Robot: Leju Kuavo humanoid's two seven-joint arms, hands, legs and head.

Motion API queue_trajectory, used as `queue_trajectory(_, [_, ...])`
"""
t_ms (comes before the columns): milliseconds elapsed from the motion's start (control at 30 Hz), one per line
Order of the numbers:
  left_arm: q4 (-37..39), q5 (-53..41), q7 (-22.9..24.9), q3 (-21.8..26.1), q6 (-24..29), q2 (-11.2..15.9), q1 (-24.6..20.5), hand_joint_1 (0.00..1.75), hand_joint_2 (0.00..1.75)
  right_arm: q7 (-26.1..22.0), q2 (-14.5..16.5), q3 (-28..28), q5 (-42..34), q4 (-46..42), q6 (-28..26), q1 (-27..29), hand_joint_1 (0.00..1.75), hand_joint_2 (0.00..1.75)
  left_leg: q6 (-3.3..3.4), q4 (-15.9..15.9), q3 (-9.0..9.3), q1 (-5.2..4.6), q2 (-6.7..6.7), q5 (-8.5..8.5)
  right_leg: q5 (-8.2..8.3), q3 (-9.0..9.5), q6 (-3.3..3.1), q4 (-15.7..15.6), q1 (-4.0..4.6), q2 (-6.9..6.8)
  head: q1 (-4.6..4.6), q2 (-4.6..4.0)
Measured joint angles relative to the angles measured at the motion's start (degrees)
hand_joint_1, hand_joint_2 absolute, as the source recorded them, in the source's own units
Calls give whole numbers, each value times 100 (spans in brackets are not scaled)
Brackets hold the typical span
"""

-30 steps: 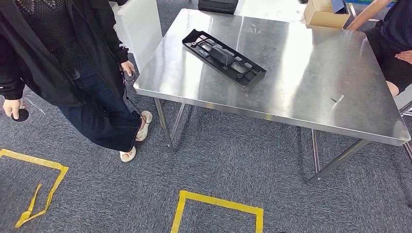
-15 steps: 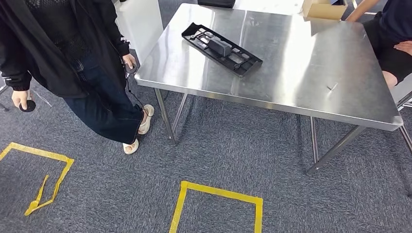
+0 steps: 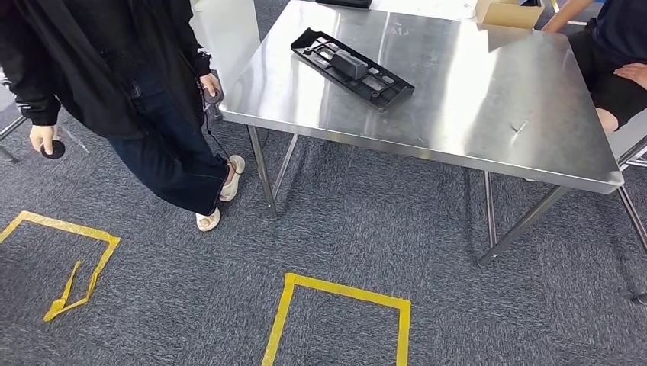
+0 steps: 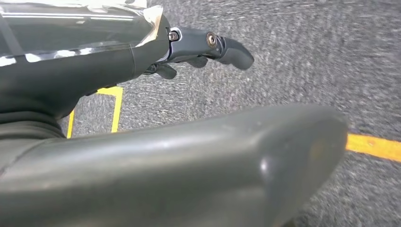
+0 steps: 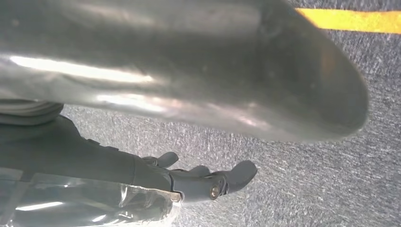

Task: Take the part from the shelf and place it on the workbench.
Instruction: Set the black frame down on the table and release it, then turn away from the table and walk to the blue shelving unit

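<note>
A long black plastic part (image 3: 352,68) lies flat on the steel workbench (image 3: 473,107), near its far left corner. In the left wrist view my left hand (image 4: 203,45) hangs over grey carpet, its dark fingers held straight and apart from the thick grey thumb (image 4: 198,165), with nothing in it. My right hand (image 5: 208,182) hangs the same way over the carpet in the right wrist view, fingers stretched out and holding nothing. Both hands are far from the part.
A person in dark clothes (image 3: 114,76) stands at the workbench's left corner, holding small controllers. Another person (image 3: 622,53) sits at the right edge. A cardboard box (image 3: 507,11) sits behind the table. Yellow tape squares (image 3: 336,297) mark the carpet in front.
The whole picture has shifted, so the camera has moved. The part lies in the same spot on the workbench. The standing person has stayed in place.
</note>
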Motion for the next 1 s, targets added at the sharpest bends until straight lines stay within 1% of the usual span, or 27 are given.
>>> queue_trajectory(33, [0, 0, 2, 0, 4, -1, -3, 0, 0, 2, 1, 2, -1, 0, 0, -1, 0, 0, 42, -37, -37, 12, -6, 39, -87, -65, 10, 97, 3, 5, 11, 0])
queue_trajectory(67, [0, 0, 4, 0, 8, -2, -6, 0, 0, 4, 1, 3, 0, 0, 0, -2, 0, 0, 87, -68, -86, 24, -12, 91, -247, -157, -2, 293, 5, 17, 26, 0])
queue_trajectory(133, [0, 0, 4, 0, 11, -4, -10, 0, 0, 13, 2, 8, 1, 0, 0, -6, 0, 0, 145, -69, -225, 15, -25, 205, -686, -398, -48, 977, -3, 45, 52, 0])
queue_trajectory(167, [0, 0, 4, 0, 11, -4, -10, 0, 0, 17, 1, 9, -1, 0, 0, -7, 0, 0, 151, -67, -300, 7, -34, 264, -839, -487, -44, 1327, -7, 53, 56, 0])
queue_trajectory(200, [0, 0, 4, 0, 11, -3, -9, 0, 0, 20, -1, 10, -7, 0, 0, -7, 0, 0, 149, -65, -376, 0, -45, 322, -897, -510, -12, 1541, -9, 59, 55, 0])
queue_trajectory(233, [0, 1, 4, 0, 11, -3, -9, 0, 0, 21, -3, 11, -15, 0, 0, -8, 0, 0, 142, -62, -448, -2, -60, 380, -853, -439, 42, 1557, -13, 63, 56, 0])
queue_trajectory(267, [0, 1, 4, 0, 11, -2, -9, 0, 0, 21, -5, 13, -24, 0, 0, -9, 0, 0, 129, -60, -515, -3, -83, 436, -728, -255, 104, 1338, -19, 74, 55, 0])
queue_trajectory(300, [0, 2, 3, 0, 11, -2, -10, 0, 0, 21, -8, 14, -33, 0, 0, -12, 0, 0, 110, -57, -571, -2, -109, 490, -592, 14, 150, 948, -27, 116, 57, 0])
queue_trajectory(333, [0, 2, 3, -1, 11, -2, -13, 0, 0, 21, -11, 17, -43, 0, 0, -15, 0, 0, 85, -50, -624, -9, -139, 540, -508, 325, 160, 478, -31, 196, 58, 0])
queue_trajectory(367, [0, -2, 2, -2, 10, -2, -17, 0, 0, 19, -14, 20, -53, 0, 0, -16, 0, 0, 57, -46, -663, -17, -170, 595, -473, 578, 137, 83, -31, 272, 50, 0])
queue_trajectory(400, [0, -10, -1, -3, 10, -2, -22, 0, 0, 16, -16, 23, -66, 0, 0, -14, 0, 0, 27, -44, -689, -26, -201, 649, -480, 723, 95, -181, -23, 330, 48, 0])
queue_trajectory(433, [0, -19, -2, -4, 9, -2, -26, 0, 0, 12, -17, 26, -82, 0, -1, -10, 0, 0, -4, -48, -707, -33, -234, 703, -496, 778, 45, -301, -7, 349, 44, 0])
queue_trajectory(500, [0, -38, -4, -4, 7, 2, -23, 0, 0, 3, -10, 28, -117, 0, -3, -3, 0, 0, -65, -49, -751, -31, -292, 765, -441, 698, -61, -312, -29, 262, 42, 0])
queue_trajectory(533, [0, -45, -2, -5, 5, 4, -20, 0, 0, 0, -8, 28, -136, 0, -5, -6, 0, 0, -96, 20, -797, -24, -274, 672, -394, 655, -131, -312, -49, 214, 31, 0])
queue_trajectory(567, [0, -52, 1, -7, 5, 7, -18, 0, 0, -4, -7, 28, -150, 0, -8, -7, 0, 0, -129, 186, -866, -12, -231, 471, -342, 603, -203, -318, -73, 158, 11, 0])
queue_trajectory(600, [0, -63, 3, -11, 4, 7, -20, 0, 0, -8, -10, 28, -160, 0, -10, -4, 0, 0, -163, 477, -955, 11, -167, 176, -291, 547, -254, -318, -79, 100, -3, 0])
queue_trajectory(633, [0, -73, 5, -18, 4, 6, -23, 0, 0, -11, -12, 28, -167, 0, -11, 6, 0, 0, -203, 852, -1049, 33, -114, -129, -244, 489, -285, -316, -70, 45, -21, 0])
queue_trajectory(667, [0, -80, 6, -27, 4, 5, -25, 0, 0, -15, -14, 28, -170, 0, -11, 17, 0, 0, -241, 1238, -1130, 61, -86, -338, -204, 435, -290, -314, -63, -17, -28, 0])
queue_trajectory(700, [0, -85, 6, -37, 4, 5, -25, 0, 0, -18, -16, 27, -174, 0, -12, 25, 0, 0, -275, 1534, -1165, 90, -68, -414, -167, 387, -277, -311, -59, -77, -27, 0])
queue_trajectory(733, [0, -85, 6, -46, 4, 5, -25, 0, 0, -21, -20, 27, -179, 0, -13, 27, 0, 0, -304, 1656, -1121, 121, -48, -353, -134, 341, -262, -306, -59, -133, -29, 0])
queue_trajectory(767, [0, -85, 3, -56, 5, 6, -26, 0, 0, -24, -23, 26, -187, 0, -13, 26, 0, 0, -330, 1574, -979, 153, -19, -201, -107, 306, -241, -296, -66, -183, -27, 0])
queue_trajectory(800, [0, -85, 0, -66, 6, 7, -28, 0, 0, -27, -26, 27, -195, 0, -13, 24, 0, 0, -353, 1276, -729, 184, 47, -38, -84, 280, -218, -274, -71, -229, -29, 0])
queue_trajectory(833, [0, -84, -3, -75, 7, 3, -34, 0, 0, -29, -34, 27, -202, -2, -14, 23, 0, 0, -377, 875, -435, 204, 155, 59, -70, 247, -197, -245, -67, -271, -35, 0])
queue_trajectory(867, [0, -83, -7, -83, 8, 0, -45, 0, 0, -31, -35, 27, -205, -3, -15, 22, 0, 0, -376, 502, -185, 201, 244, 92, -58, 223, -166, -213, -59, -310, -39, 0])
queue_trajectory(900, [0, -81, -8, -88, 9, -4, -55, 0, 0, -32, -39, 28, -207, -5, -16, 19, 0, 0, -363, 223, -23, 188, 312, 70, -45, 199, -135, -181, -44, -350, -40, 0])
queue_trajectory(933, [-1, -80, -9, -90, 10, -7, -65, 0, 0, -33, -42, 28, -207, -7, -17, 15, 0, 0, -328, 76, 37, 163, 327, 15, -29, 171, -101, -161, -34, -390, -42, 0])
queue_trajectory(1000, [-2, -77, -9, -90, 12, -3, -67, 0, 0, -34, -38, 28, -208, -7, -19, 7, 0, 0, -195, -32, 3, 141, 227, -19, -2, 108, -21, -130, -37, -443, -30, 0])
